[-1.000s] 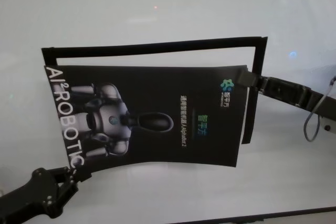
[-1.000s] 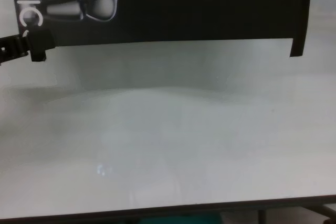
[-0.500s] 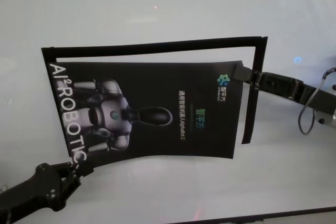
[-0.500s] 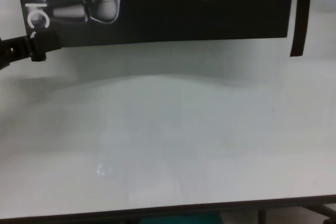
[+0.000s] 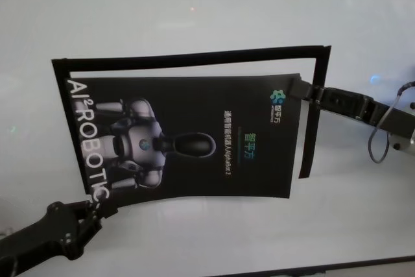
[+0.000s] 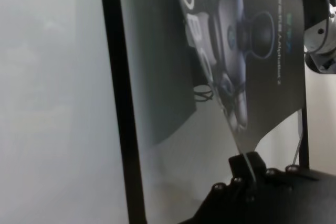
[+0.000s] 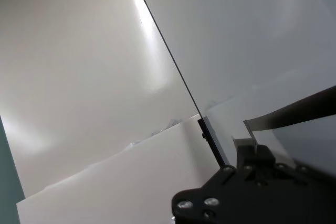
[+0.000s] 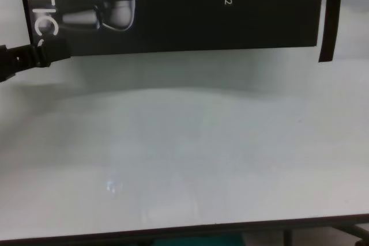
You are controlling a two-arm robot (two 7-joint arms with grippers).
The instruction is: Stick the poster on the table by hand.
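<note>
Positioning step judged in hand: poster (image 5: 188, 137) was carried over the table (image 5: 194, 4), not yet pressed flat; left gripper (image 5: 96, 207) was clamped on the near-left corner, by the lettering; sheet was held inside the black strip frame (image 5: 188, 58), shadow beneath suggesting it was clear of the surface; right gripper (image 5: 302, 91) was pinched on the far-right corner; next move judged: lowering level, aligned to frame, before release.

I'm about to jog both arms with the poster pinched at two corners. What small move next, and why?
Probably lower both arms together. The left gripper pinches the poster at its near-left corner, the right gripper at the far-right corner, and its shadow on the table suggests it hangs above, inside the black strip frame.
</note>
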